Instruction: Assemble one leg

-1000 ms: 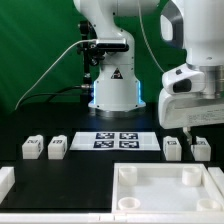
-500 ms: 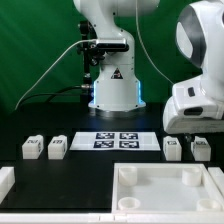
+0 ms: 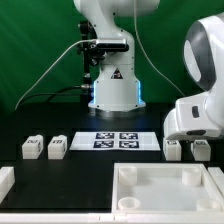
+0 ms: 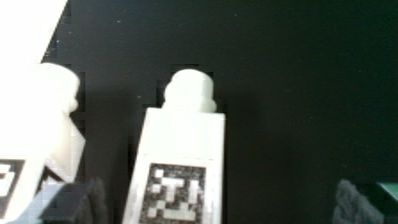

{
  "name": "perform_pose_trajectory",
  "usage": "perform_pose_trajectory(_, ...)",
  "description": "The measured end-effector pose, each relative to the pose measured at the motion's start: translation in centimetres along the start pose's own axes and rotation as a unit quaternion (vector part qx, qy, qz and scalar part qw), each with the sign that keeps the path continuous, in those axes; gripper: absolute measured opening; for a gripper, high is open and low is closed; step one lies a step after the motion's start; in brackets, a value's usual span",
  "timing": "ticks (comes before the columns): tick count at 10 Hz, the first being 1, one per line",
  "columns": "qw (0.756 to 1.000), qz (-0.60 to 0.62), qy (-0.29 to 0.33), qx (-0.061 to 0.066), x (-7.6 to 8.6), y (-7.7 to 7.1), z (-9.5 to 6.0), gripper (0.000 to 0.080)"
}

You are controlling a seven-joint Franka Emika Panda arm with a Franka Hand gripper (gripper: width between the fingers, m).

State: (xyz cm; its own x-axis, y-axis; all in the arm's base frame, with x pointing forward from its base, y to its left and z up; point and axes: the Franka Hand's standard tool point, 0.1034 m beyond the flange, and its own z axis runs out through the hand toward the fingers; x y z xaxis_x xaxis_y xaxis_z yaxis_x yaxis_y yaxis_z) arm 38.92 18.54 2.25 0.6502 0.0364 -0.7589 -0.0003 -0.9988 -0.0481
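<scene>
Four small white legs with marker tags lie on the black table: two at the exterior view's left (image 3: 32, 148) (image 3: 57, 147) and two at its right (image 3: 173, 149) (image 3: 200, 150). My gripper (image 3: 187, 141) hangs low over the right pair, its fingers mostly hidden by the hand. In the wrist view one leg (image 4: 183, 140) lies between the open fingers (image 4: 63, 205), closer to one finger than the other. A second leg (image 4: 39, 120) lies just beside it, outside the jaws. The gripper (image 4: 222, 205) is open and holds nothing.
The marker board (image 3: 115, 140) lies in the middle of the table. A large white panel with corner sockets (image 3: 165, 186) lies at the front. A white part (image 3: 5, 180) sits at the front left edge. The robot base (image 3: 112, 85) stands behind.
The arm has moved sideways and come down a little over the right pair of legs. The legs have not moved.
</scene>
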Motion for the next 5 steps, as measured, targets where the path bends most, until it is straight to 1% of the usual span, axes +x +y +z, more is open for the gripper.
perform_pose_trajectory(2,1.000,0.000,0.000,-0.001,0.2,0.0,1.3,0.0649)
perform_pose_trajectory(4,1.000,0.002,-0.005,-0.003,0.0,0.0,2.0,0.0649)
perform_pose_trajectory(5,1.000,0.001,-0.005,-0.003,0.0,0.0,2.0,0.0649)
